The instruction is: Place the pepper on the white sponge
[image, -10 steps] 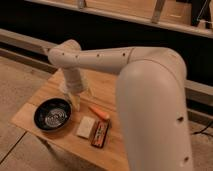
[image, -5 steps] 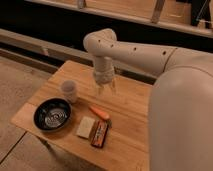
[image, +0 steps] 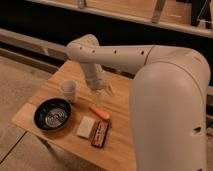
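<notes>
Over the counter's (image: 122, 107) middle hangs the claw (image: 101, 95), spread wide and holding nothing. Nearer lies the white sponge (image: 86, 127). Between them, just near of the claw, rests the pepper (image: 99, 112), its long axis running far-left to near-right.

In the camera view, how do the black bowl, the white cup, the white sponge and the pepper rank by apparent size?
1. black bowl
2. white cup and white sponge: about alike, so not ranked
3. pepper
The gripper hangs open well above the pepper.
</notes>
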`<state>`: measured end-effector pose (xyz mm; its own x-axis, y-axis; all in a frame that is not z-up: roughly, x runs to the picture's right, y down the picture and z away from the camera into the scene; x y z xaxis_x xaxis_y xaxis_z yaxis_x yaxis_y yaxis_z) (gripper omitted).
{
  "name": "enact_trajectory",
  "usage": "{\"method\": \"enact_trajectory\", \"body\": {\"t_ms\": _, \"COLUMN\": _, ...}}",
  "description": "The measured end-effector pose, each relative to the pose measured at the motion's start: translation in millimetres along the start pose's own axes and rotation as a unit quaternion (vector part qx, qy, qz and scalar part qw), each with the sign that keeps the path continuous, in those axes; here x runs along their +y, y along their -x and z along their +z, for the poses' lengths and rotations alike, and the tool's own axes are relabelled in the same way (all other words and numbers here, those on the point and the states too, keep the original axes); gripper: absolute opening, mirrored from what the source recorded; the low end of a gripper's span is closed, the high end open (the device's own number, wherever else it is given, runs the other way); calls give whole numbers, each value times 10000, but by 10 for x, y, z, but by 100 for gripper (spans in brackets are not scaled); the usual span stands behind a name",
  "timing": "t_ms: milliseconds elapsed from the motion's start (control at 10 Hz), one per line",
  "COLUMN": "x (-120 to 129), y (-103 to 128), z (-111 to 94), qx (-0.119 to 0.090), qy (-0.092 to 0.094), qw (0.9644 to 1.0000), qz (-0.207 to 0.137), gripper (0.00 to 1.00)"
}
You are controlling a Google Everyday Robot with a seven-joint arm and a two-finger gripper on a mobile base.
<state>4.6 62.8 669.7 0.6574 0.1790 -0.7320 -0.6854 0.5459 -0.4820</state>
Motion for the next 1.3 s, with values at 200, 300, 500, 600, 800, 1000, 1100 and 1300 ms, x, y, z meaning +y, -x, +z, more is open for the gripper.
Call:
{"method": "enact_trajectory", "body": {"t_ms": 200, "x": 1, "y": -4, "z": -4, "qx": 1, "qy": 0, "qw": 10000, "qz": 2, "gripper": 65}}
{"method": "enact_trajectory", "body": {"t_ms": 300, "x": 11, "y": 2, "z": -8, "qx": -1, "qy": 1, "qw": 10000, "qz": -8, "gripper": 65}}
{"method": "enact_trajectory", "body": {"t_ms": 500, "x": 10, "y": 2, "z": -6, "qx": 1, "qy": 1, "qw": 10000, "qz": -7, "gripper": 65}}
{"method": "enact_trajectory", "body": {"t_ms": 600, "x": 10, "y": 1, "z": -6, "qx": 0, "qy": 1, "qw": 10000, "qz": -7, "gripper": 65}}
{"method": "enact_trajectory", "body": {"t_ms": 800, "x": 7, "y": -1, "z": -5, "qx": 0, "qy": 4, "qw": 10000, "qz": -4, "gripper": 65}}
{"method": "enact_trajectory", "body": {"t_ms": 1000, "x": 4, "y": -3, "z": -4, "qx": 0, "qy": 5, "qw": 10000, "qz": 0, "gripper": 65}}
{"method": "enact_trajectory", "body": {"t_ms": 1100, "x": 4, "y": -5, "z": 5, "qx": 1, "qy": 17, "qw": 10000, "qz": 2, "gripper": 65}}
{"method": "enact_trajectory", "body": {"t_ms": 1300, "x": -2, "y": -58, "z": 218, "qx": 115, "qy": 228, "qw": 9997, "qz": 27, "gripper": 65}}
